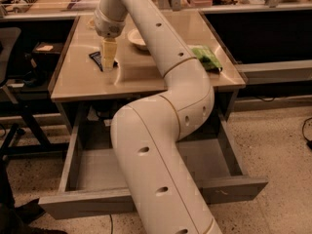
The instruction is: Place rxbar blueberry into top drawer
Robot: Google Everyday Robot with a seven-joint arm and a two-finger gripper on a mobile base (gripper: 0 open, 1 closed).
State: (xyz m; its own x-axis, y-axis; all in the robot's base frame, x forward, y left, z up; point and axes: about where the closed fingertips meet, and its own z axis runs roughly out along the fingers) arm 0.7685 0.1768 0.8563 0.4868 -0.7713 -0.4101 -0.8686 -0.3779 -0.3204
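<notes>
The rxbar blueberry [95, 58], a small dark navy bar, lies flat on the tan table top [146, 79] near its left side. My gripper [107, 65] points down at a slant at the bar's right end, at or just above the table surface, and hides part of the bar. The top drawer [87, 172] is pulled out wide below the table's front edge. Its grey floor shows on both sides of my arm, which crosses over its middle.
A pale bowl [137, 38] sits behind the gripper on the table. A green crinkly bag [207, 57] lies near the table's right edge. A dark chair and stand [19, 82] are left of the table. Dark cabinets [263, 38] are to the right.
</notes>
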